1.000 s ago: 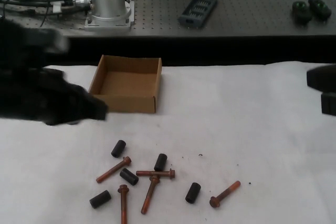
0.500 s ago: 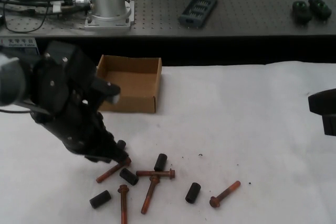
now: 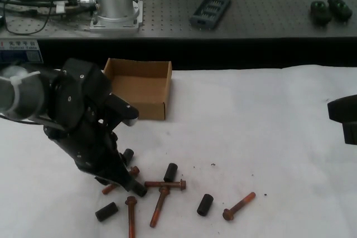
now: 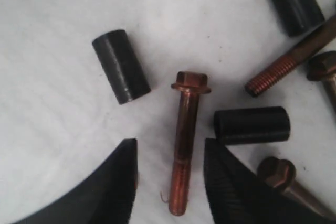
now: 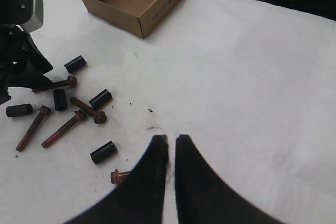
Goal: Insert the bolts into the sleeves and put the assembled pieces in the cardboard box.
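Lying bolt (image 4: 185,145), head away from gripper (image 4: 169,144)

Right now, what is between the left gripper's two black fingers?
A copper bolt. Its shank lies between the open left gripper's fingers, with a gap on each side. The left wrist view shows this.

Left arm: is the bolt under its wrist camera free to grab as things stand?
Likely yes. The left gripper is open with a finger on either side of the bolt, and nothing lies over it. The sleeve beside one finger sits close and might get nudged.
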You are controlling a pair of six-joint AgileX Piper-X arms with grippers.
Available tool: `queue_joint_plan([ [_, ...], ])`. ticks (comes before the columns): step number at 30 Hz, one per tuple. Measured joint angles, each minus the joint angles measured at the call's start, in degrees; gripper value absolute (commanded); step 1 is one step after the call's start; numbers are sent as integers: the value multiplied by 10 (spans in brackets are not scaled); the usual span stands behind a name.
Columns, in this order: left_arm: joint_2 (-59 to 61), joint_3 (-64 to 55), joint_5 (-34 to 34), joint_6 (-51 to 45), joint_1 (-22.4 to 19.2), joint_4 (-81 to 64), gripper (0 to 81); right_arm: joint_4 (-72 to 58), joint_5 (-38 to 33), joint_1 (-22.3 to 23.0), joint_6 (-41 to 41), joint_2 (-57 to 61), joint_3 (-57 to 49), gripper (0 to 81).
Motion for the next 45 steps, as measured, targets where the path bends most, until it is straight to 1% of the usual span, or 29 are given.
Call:
queue_joint_plan([
  [4, 0, -5, -13, 14, -6, -12, 347, 0, 0, 0, 5, 0, 0, 55],
  [9, 5, -11, -42, 51, -25, -16, 347, 0, 0, 0, 8, 0, 0, 55],
  [15, 37, -30, -54, 59, -41, -3, 347, 0, 0, 0, 8, 0, 0, 55],
  [16, 41, -37, -61, 63, -44, 4, 343, 0, 0, 0, 8, 0, 0, 55],
  [21, 58, -60, -106, 75, -50, 21, 267, 0, 0, 0, 8, 0, 0, 55],
  [23, 60, -63, -113, 76, -50, 22, 263, 0, 0, 0, 8, 0, 0, 55],
  [29, 61, -65, -116, 79, -50, 26, 263, 0, 0, 0, 8, 0, 0, 55],
  [39, 61, -69, -89, 85, -50, 64, 263, 0, 0, 0, 8, 0, 0, 55],
  [41, 73, -68, -71, 84, -50, 78, 263, 0, 0, 0, 8, 0, 0, 55],
  [45, 78, -70, -68, 84, -50, 82, 263, -1, 0, 0, 8, 0, 0, 55],
])
